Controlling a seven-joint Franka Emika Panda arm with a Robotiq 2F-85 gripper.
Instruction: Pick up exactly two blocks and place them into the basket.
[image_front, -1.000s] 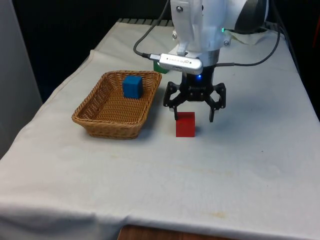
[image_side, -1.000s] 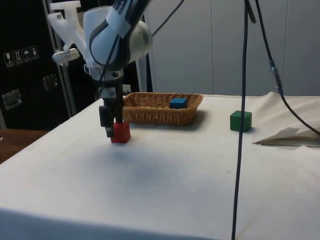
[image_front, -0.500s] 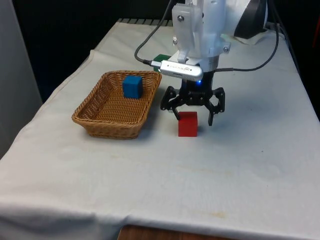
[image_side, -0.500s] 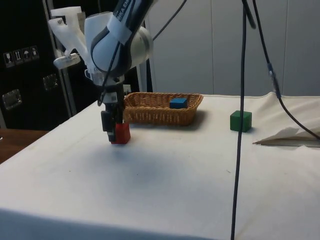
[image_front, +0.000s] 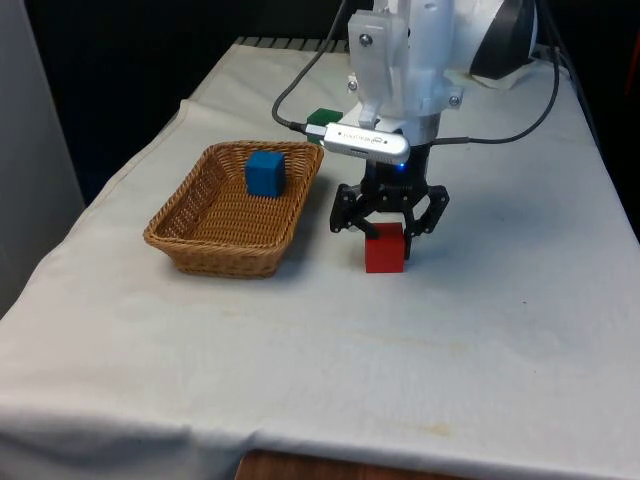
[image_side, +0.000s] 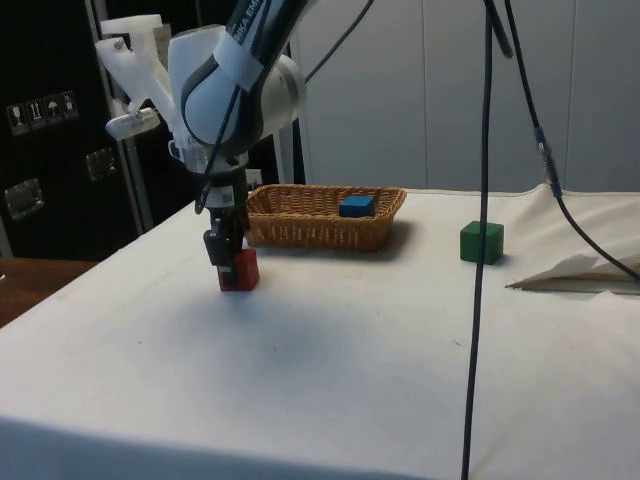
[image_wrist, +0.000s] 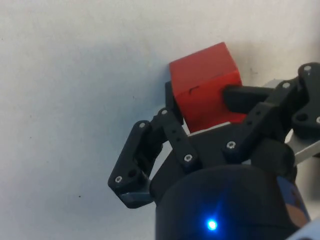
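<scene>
Gripper (image_front: 386, 228) down at table level, fingers closed on the red block (image_front: 385, 248), one on its top and one at its side; wrist view shows one finger (image_wrist: 172, 102) pressed to the top face of the red block (image_wrist: 204, 85) and the other finger (image_wrist: 245, 94) against a side face. Block sits under one fingertip, its lower edge on or just above the white cloth (image_front: 480, 330) — cannot tell which. Side view agrees: gripper (image_side: 226, 262) over the red block (image_side: 240, 270), slightly off centre.

Block is a cube, no long axis to speak of; the grip runs across the front view's left-right line.

Basket (image_front: 200, 240) lies toward the front view's left of the gripper, near, with bare cloth between its closest rim and the block. Coming move, by my reading: open the fingers, then lift straight up.

Blue block (image_front: 265, 172) already in the basket, toward its far end. Green block (image_side: 481, 242) on the cloth beyond the basket, well apart from the gripper
</scene>
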